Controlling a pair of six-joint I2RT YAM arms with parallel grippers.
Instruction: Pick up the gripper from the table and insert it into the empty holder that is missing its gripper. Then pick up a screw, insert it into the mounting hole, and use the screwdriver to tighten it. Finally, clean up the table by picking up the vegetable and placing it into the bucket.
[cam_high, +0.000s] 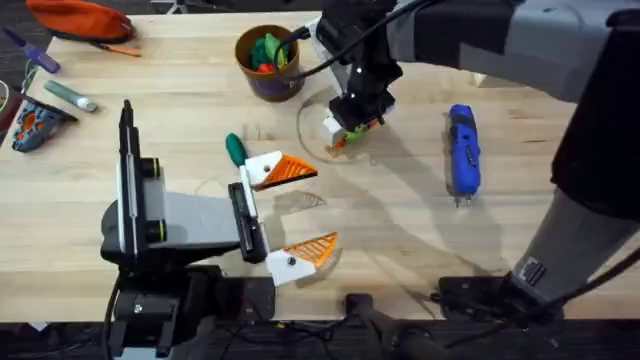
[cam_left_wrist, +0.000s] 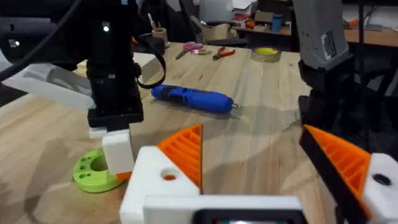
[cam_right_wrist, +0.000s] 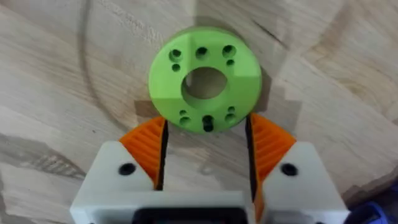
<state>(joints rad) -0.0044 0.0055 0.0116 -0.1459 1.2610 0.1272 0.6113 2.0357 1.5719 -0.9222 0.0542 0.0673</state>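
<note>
lime-green flat plastic ring disc (cam_right_wrist: 206, 79) is lying on the counter (cam_right_wrist: 323, 68); i'm hovering my right tool (cam_right_wrist: 206, 148) wide around its rigid, light rim.

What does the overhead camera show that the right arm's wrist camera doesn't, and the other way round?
Overhead alone: the bucket holding colourful items, the blue screwdriver lying on the table, a dark green vegetable beside the left hand, and both arms.

Right wrist alone: the lime-green disc up close, with its centre opening and small holes, and how the right hand stands open, its orange pads either side of the disc's near edge.

Both share: the wooden table, the right hand and the green disc under it.
</note>
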